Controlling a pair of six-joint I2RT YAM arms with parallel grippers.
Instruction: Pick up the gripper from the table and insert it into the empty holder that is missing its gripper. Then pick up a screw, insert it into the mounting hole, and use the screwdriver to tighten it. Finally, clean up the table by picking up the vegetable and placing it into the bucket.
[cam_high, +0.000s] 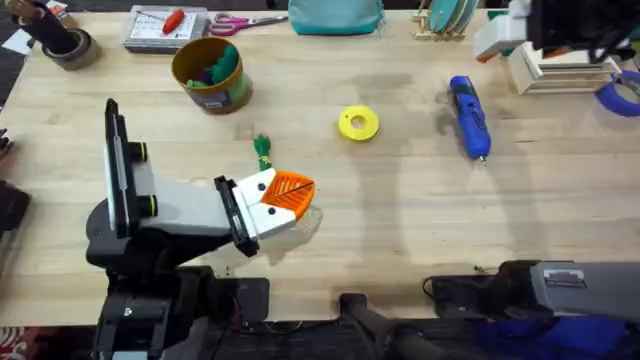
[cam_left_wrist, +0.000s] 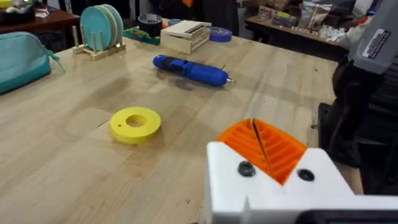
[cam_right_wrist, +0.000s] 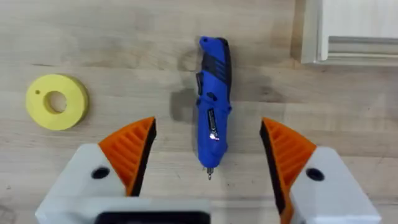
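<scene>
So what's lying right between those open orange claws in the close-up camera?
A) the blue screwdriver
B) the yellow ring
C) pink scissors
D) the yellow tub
A: in the right wrist view the blue screwdriver lies on the table between the right gripper's spread orange fingers; the yellow ring sits off to one side.

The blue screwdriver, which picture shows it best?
The right wrist view: the screwdriver lies whole and large between the open right gripper fingers. The left wrist view shows it farther off; the overhead view shows it small.
</scene>
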